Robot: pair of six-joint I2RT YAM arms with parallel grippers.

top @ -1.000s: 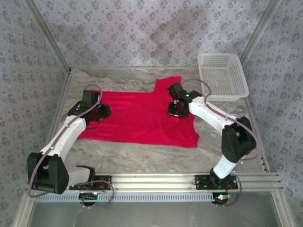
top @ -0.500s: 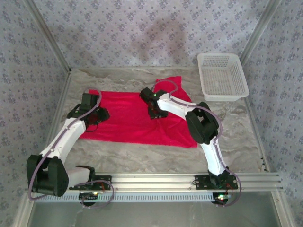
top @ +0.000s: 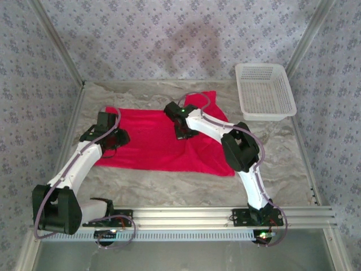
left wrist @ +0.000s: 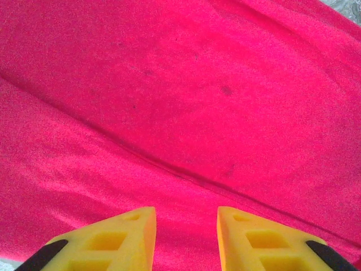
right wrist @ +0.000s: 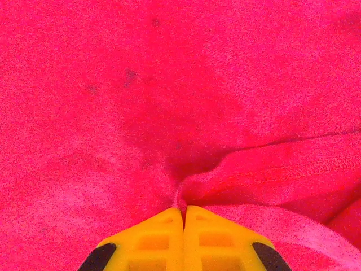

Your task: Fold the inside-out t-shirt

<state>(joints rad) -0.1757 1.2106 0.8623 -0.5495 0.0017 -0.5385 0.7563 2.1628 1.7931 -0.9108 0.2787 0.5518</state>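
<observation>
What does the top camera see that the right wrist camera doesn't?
Top view: the white plastic mesh basket at the far right corner and the marbled grey table. Right wrist view: the right gripper shut, pinching a pucker of cloth beside a stitched hem. Both: the bright red fabric t-shirt.

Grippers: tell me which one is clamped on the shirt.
The right gripper: its yellow fingers are shut on a pinched ridge of the red t-shirt. The left gripper is open, over flat cloth.
</observation>
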